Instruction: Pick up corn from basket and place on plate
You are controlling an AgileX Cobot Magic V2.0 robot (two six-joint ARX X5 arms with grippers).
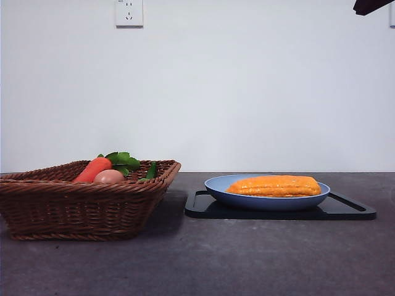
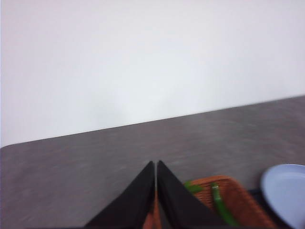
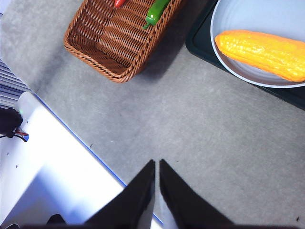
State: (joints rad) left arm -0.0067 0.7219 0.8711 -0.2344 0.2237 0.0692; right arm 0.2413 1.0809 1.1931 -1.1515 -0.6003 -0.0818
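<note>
Brown woven wicker basket, rough and ribbed, braided rim. Plain light-blue plate, smooth with a soft sheen. Corn ridged in lengthwise rows, slightly glossy. Black tray smooth, faintly shiny. Carrot smooth, matt. Grey table matt, finely speckled. Black gripper jaws in both wrist views matt.

Left gripper: two black jaws pressed together tip to tip, holding nothing, raised above the worktop.
Right gripper: two black jaws closed with only a hairline gap between the tips, empty, held high over the worktop and looking down on it.
Arm in front view: only a dark tip at the top right corner; which arm it is cannot be told.
</note>
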